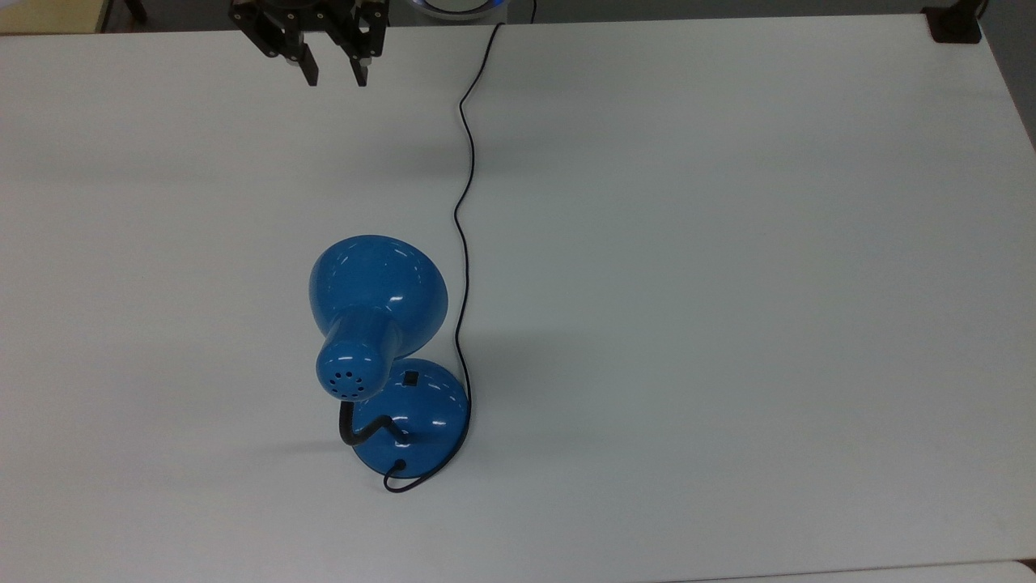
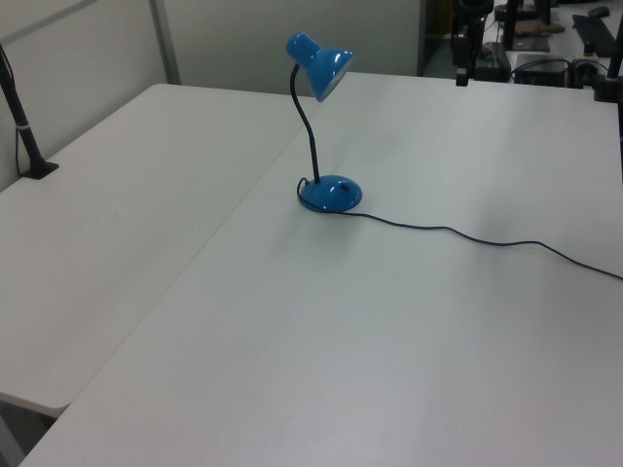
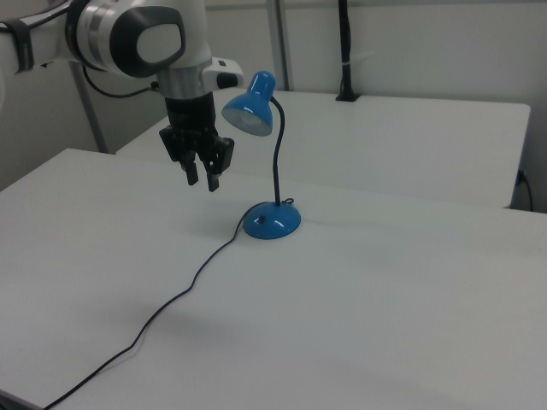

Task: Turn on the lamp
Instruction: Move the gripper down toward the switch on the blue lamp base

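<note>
Claw [image 1: 333, 78], fingers narrowly parted and empty, top centre-left of the top view, well apart from the lamp [image 1: 380, 324]. Bring one fingertip down squarely on the base's black switch [image 1: 412, 378], clear of the overhanging shade.

We see a glossy white arm with rounded grey joint caps and a black cable along it, ending in a black end effector [image 3: 202, 180] with two slim dark fingers [image 3: 213, 175].

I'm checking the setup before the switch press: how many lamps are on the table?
1. The lamp stands on the white table, its base near the top view's lower middle, with its cord trailing toward the far edge beside the claw.
</note>
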`<act>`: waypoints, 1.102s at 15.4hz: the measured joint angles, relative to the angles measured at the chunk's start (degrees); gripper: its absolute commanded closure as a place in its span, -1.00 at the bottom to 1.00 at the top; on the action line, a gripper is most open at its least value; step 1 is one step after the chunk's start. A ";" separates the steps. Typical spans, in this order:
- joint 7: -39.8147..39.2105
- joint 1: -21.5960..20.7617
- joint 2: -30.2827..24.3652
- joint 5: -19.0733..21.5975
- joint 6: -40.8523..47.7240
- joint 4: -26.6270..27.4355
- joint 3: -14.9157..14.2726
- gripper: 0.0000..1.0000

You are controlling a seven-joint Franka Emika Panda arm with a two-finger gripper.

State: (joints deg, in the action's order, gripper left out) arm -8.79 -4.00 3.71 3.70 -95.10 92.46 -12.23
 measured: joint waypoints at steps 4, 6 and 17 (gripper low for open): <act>-1.94 0.37 0.03 0.63 -0.29 0.07 -0.04 1.00; -1.97 0.11 0.21 0.67 -3.49 1.19 0.05 1.00; -1.83 -3.24 12.41 0.67 -39.33 10.10 0.50 1.00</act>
State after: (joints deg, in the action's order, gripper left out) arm -10.62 -7.24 16.13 4.38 -134.42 102.56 -11.73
